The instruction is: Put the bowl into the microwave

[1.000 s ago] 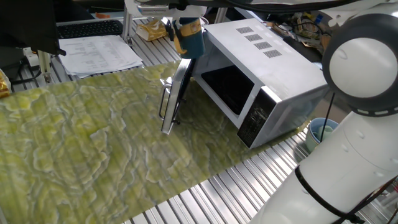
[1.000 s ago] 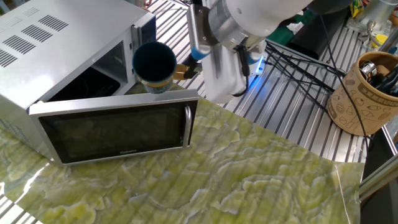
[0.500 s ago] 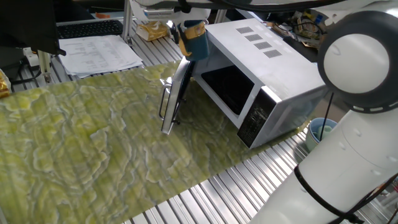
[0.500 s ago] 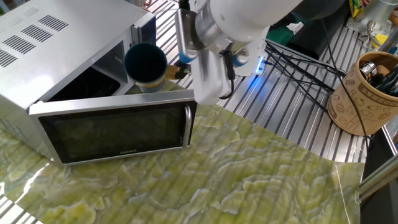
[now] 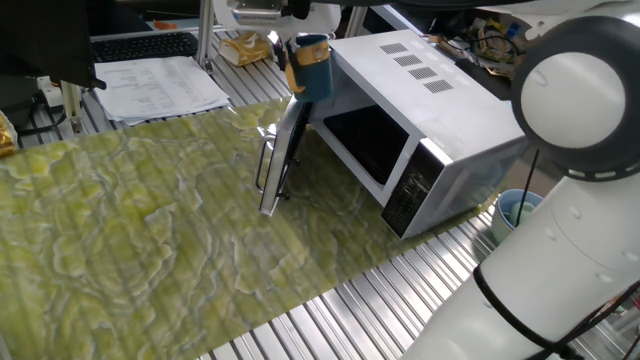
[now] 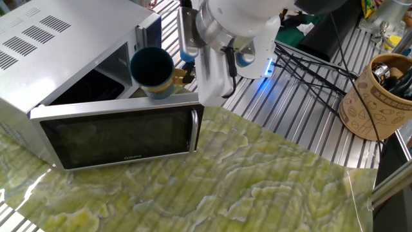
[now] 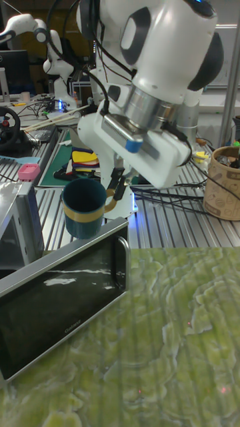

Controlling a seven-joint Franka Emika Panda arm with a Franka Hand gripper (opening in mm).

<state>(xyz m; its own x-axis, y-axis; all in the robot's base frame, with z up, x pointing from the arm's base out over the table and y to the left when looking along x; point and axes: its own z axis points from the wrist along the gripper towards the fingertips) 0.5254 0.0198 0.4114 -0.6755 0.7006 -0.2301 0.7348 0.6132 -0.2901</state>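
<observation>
The bowl (image 5: 312,68) (image 6: 152,69) (image 7: 84,208) is a dark teal cup with a yellowish band and a tan handle. It hangs in the air just above the top edge of the microwave's open door (image 6: 122,132) (image 5: 283,150) (image 7: 60,300). My gripper (image 6: 182,73) (image 7: 117,184) (image 5: 291,47) is shut on the bowl's handle, holding it upright from the side. The white microwave (image 5: 420,110) (image 6: 51,38) stands with its dark cavity open, and the bowl is at the mouth of that cavity, outside it.
A green marbled cloth (image 5: 150,230) covers the table. A pale blue container (image 5: 518,210) sits beside the microwave. A brown pot of tools (image 6: 380,96) (image 7: 223,180) and black cables (image 6: 302,64) lie on the slatted metal surface. Papers (image 5: 160,85) lie at the back.
The gripper has carried the bowl a little toward the microwave's opening, and it now sits slightly lower over the door's edge.
</observation>
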